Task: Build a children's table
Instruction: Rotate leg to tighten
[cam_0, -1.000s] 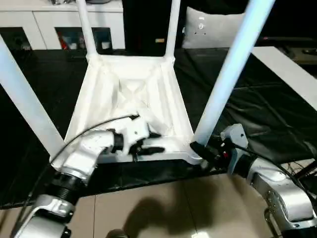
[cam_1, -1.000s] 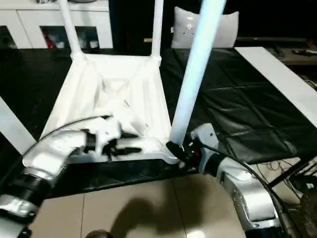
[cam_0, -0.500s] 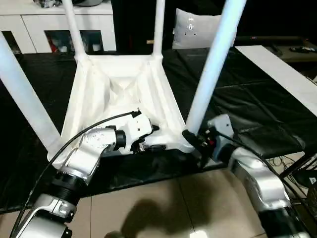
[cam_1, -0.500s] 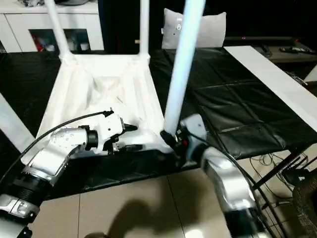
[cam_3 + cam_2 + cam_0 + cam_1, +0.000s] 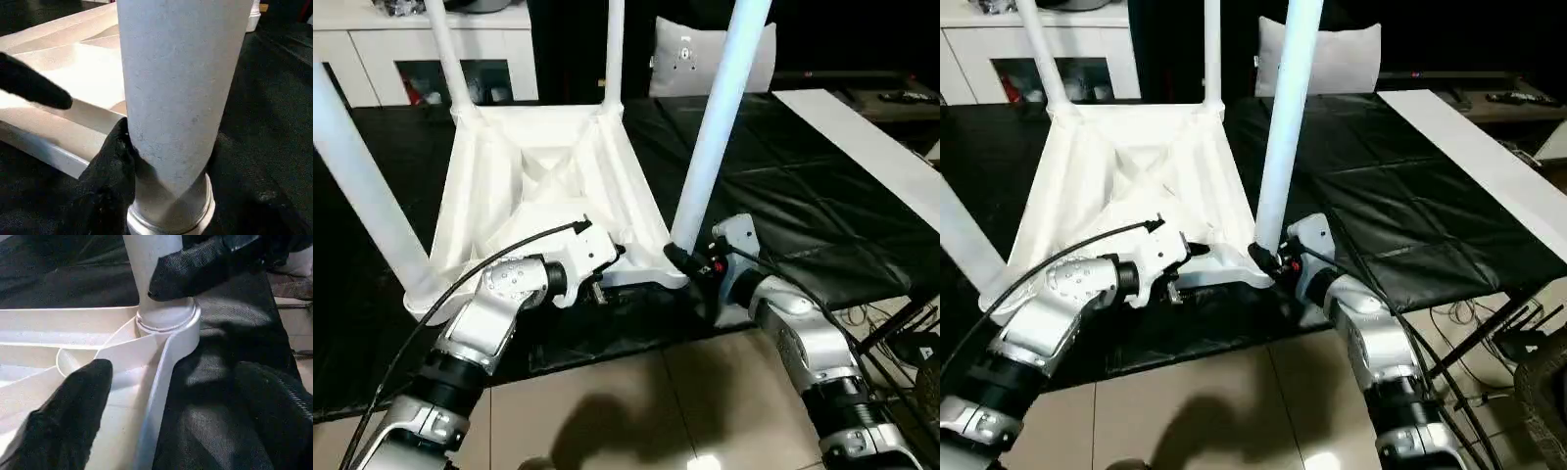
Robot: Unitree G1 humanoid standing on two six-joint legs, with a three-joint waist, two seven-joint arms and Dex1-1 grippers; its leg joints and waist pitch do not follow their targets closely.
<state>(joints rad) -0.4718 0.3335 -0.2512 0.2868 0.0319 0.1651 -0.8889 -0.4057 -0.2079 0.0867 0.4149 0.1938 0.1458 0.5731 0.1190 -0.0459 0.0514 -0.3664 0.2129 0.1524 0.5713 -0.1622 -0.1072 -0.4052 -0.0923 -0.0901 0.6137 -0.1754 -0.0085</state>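
While the tabletop (image 5: 538, 186) is lying upside down on the black mat (image 5: 803, 206), the left gripper (image 5: 602, 279) is spreading wide over its near rim, and the right gripper (image 5: 690, 264) is clasping the near-right leg (image 5: 715, 127) at its socket.

tabletop (image 5: 548, 186): white plastic, smooth | leg (image 5: 715, 117): matt | mat (image 5: 803, 196): black, creased

All four tapered white tube legs (image 5: 717, 127) run out past the frame's edges. One black finger (image 5: 105, 181) of the right gripper (image 5: 680, 262) is hidden behind the near leg.
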